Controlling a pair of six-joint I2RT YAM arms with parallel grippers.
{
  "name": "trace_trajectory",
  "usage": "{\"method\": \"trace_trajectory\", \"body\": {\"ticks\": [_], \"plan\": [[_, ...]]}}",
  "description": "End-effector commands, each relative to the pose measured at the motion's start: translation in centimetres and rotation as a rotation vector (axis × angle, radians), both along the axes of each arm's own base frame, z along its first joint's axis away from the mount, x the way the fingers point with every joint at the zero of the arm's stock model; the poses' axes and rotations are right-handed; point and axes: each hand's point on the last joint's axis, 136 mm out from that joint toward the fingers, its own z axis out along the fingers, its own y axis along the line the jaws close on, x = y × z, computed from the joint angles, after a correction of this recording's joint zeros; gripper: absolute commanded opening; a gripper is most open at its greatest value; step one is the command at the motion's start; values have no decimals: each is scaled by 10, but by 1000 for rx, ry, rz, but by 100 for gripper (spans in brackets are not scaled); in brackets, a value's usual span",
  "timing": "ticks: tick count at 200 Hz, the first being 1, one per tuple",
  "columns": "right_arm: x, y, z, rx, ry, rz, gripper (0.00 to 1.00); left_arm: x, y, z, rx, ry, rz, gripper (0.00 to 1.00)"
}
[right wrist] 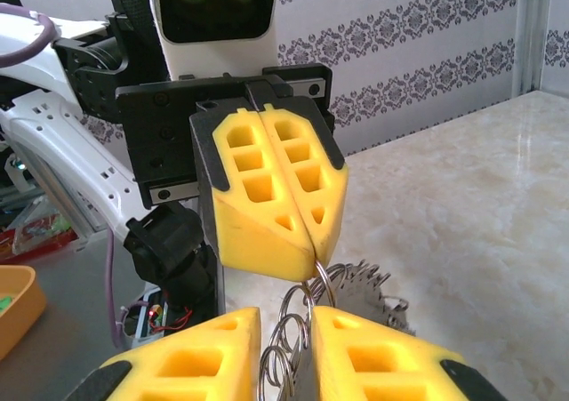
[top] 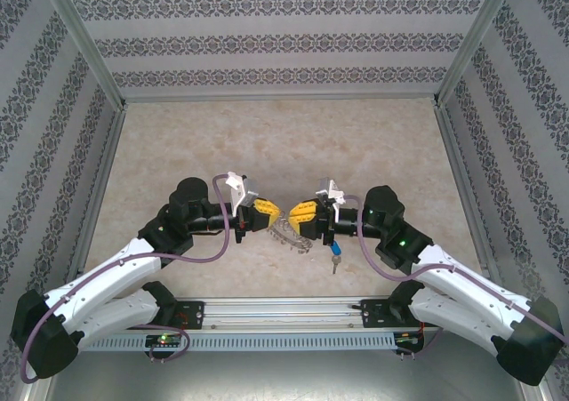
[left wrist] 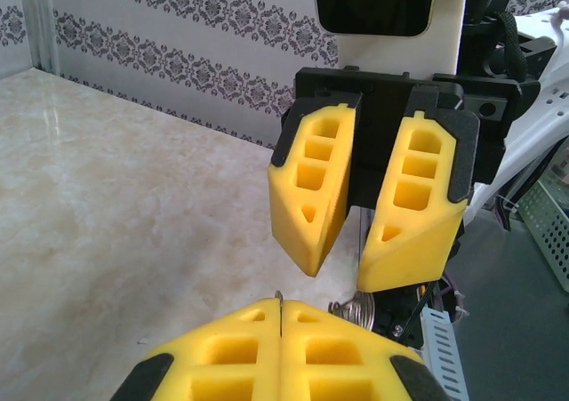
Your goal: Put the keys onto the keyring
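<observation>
The left gripper (right wrist: 307, 241) has its jaws pressed together, pinching the keyring (right wrist: 360, 287) by its rim above the table (top: 267, 143). The right gripper (right wrist: 284, 348) has its jaws spread, with the ring's wire loops below them. A blue-capped key (top: 335, 257) is near the right gripper.

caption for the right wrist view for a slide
left gripper shut on the keyring, its wire loops hanging below the open right gripper, over a marble table

Over the table's (top: 267, 143) near half, the keyring (top: 291, 233) sits between two grippers: the left gripper (top: 275, 214) just to its left, pinching its rim, the right gripper (top: 294, 215) just to its right. A key (top: 335, 260) lies right of the keyring, slightly nearer.
</observation>
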Motion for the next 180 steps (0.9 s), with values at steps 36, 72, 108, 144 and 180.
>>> {"method": "trace_trajectory", "body": {"ticks": [36, 72, 108, 144, 180], "plan": [[-12, 1, 7, 28, -22, 54, 22, -11, -1, 30, -67, -90, -47, 0], [-14, 8, -1, 2, -8, 79, 20, -13, -2, 31, -72, -87, -56, 0], [-14, 10, 0, 3, -15, 86, 17, -14, -2, 30, -66, -82, -66, 0], [-12, 13, -1, -4, -17, 84, 13, -15, -6, 31, -76, -70, -90, 0], [-11, 15, -2, -9, -20, 87, 11, -17, -7, 30, -79, -65, -104, 0]]}}
